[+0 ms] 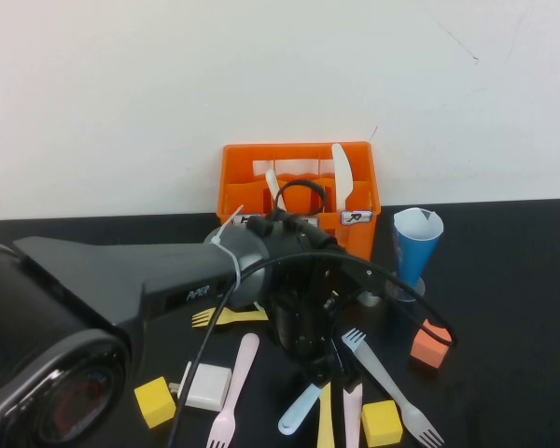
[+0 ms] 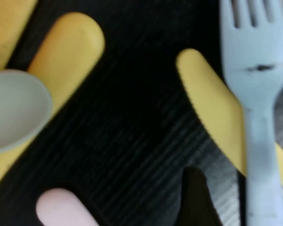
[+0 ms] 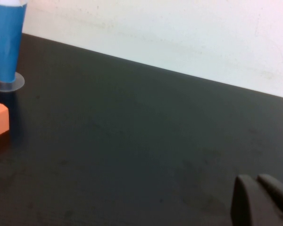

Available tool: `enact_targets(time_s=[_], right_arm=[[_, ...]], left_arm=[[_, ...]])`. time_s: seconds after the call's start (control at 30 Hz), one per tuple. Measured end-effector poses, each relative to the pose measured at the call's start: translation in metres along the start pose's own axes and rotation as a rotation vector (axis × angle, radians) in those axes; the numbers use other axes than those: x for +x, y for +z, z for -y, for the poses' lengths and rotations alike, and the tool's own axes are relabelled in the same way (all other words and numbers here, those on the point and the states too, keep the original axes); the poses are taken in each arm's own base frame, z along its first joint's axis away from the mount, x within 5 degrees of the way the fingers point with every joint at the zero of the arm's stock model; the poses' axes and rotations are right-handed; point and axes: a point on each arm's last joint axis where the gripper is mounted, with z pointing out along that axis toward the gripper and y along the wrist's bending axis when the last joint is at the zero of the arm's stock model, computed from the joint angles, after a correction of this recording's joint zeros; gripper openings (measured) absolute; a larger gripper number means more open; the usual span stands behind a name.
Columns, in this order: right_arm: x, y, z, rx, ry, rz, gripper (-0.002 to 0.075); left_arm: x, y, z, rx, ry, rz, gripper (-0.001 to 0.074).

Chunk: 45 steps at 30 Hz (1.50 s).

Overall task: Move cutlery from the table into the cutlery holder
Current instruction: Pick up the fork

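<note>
The cutlery lies on the black table (image 1: 504, 280) at the front: a yellow fork (image 1: 229, 317), a pink fork (image 1: 233, 381), a light blue spoon (image 1: 301, 408), a yellow knife (image 1: 326, 417), a pink knife (image 1: 353, 417) and a pale fork (image 1: 392, 387). My left gripper (image 1: 334, 371) hangs low over this cluster, open. In the left wrist view one dark finger (image 2: 193, 197) stands beside the pale fork's handle (image 2: 257, 141), which crosses a yellow knife (image 2: 210, 103). The orange cutlery holder (image 1: 299, 191) at the back holds white cutlery. My right gripper (image 3: 257, 183) is shut and empty over bare table.
A blue cone cup (image 1: 417, 245) stands right of the holder, and shows in the right wrist view (image 3: 7, 42). An orange cube (image 1: 431, 343), two yellow cubes (image 1: 154, 401) (image 1: 381, 422) and a white block (image 1: 208, 385) lie among the cutlery. My left arm covers the left foreground.
</note>
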Motion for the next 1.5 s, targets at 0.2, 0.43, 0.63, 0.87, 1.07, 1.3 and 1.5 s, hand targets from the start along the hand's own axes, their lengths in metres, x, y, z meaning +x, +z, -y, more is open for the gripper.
enact_targets(time_s=[0.2, 0.43, 0.63, 0.87, 1.07, 1.3, 1.5], right_arm=[[0.000, 0.000, 0.000, 0.000, 0.000, 0.000, -0.0004], [0.000, 0.000, 0.000, 0.000, 0.000, 0.000, -0.0004], [0.000, 0.000, 0.000, 0.000, 0.000, 0.000, -0.0004], [0.000, 0.000, 0.000, 0.000, 0.000, 0.000, -0.0004], [0.000, 0.000, 0.000, 0.000, 0.000, 0.000, -0.0004], [0.000, 0.000, 0.000, 0.000, 0.000, 0.000, -0.0004], [0.000, 0.000, 0.000, 0.000, 0.000, 0.000, -0.0004]], left_arm=[[0.001, 0.011, -0.003, 0.000, -0.008, -0.012, 0.0386], [0.001, 0.018, 0.000, 0.007, 0.012, -0.017, 0.0385], [-0.002, 0.020, 0.005, 0.006, 0.027, -0.006, 0.0381], [-0.003, 0.023, 0.002, -0.029, -0.007, -0.008, 0.0251], [-0.002, 0.024, 0.001, -0.041, -0.024, -0.018, 0.0164], [0.002, 0.023, -0.004, -0.044, -0.055, -0.051, 0.0264], [0.003, 0.023, -0.007, -0.050, -0.058, -0.063, 0.0442]])
